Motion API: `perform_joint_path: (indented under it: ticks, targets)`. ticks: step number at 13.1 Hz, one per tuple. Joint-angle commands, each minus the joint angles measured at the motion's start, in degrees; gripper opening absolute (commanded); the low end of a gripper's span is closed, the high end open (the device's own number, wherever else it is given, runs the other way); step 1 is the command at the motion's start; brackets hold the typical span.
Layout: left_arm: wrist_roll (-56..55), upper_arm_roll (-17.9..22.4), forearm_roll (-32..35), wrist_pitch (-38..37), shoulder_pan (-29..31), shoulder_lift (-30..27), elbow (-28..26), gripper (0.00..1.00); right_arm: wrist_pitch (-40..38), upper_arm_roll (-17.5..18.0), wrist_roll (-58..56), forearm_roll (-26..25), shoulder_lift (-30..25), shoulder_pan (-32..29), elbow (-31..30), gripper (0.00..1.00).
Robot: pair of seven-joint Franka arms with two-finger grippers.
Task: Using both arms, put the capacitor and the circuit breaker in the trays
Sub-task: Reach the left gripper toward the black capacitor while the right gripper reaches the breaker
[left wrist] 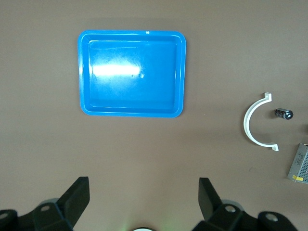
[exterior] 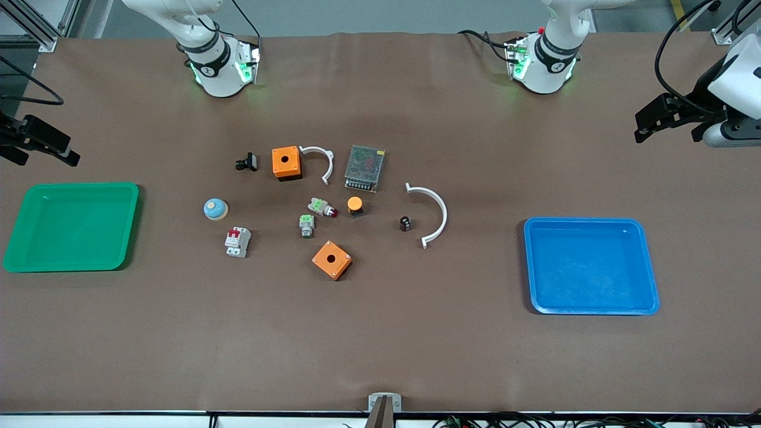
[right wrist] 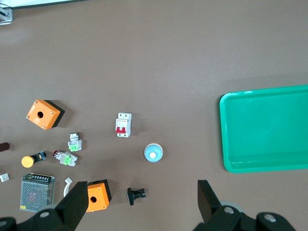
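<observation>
The capacitor [exterior: 405, 223], a tiny black cylinder, stands on the table inside the curve of a large white arc [exterior: 439, 214]; it also shows in the left wrist view [left wrist: 284, 113]. The circuit breaker [exterior: 238, 242], a white-grey block with red toggles, lies toward the right arm's end; it also shows in the right wrist view [right wrist: 123, 125]. My left gripper [exterior: 645, 125] is open and empty, high over the left arm's end of the table [left wrist: 143, 192]. My right gripper [exterior: 47, 156] is open and empty, high over the right arm's end [right wrist: 142, 187].
A blue tray [exterior: 591, 310] lies at the left arm's end, a green tray [exterior: 71, 186] at the right arm's. Mid-table are two orange boxes [exterior: 286, 163] [exterior: 332, 260], a mesh power supply [exterior: 364, 168], an orange-capped button [exterior: 355, 205], a blue dome [exterior: 215, 208], a black clip [exterior: 247, 161] and green-topped parts [exterior: 307, 225].
</observation>
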Motion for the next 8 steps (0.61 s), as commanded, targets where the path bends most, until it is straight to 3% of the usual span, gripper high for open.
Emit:
perform_joint_path:
  ticks: [1, 8]
  targets:
    - [0.6, -0.3, 0.3, -0.3, 0.5, 0.2, 0.9, 1.00, -1.2, 0.0, -0.3, -0.8, 0.7, 0.5, 1.5, 1.00]
    - [-1.8, -1.3, -0.3, 1.0, -1.2, 4.9, 0.9, 1.00, -2.2, 0.0, 0.0, -0.8, 0.6, 0.6, 1.6, 1.00]
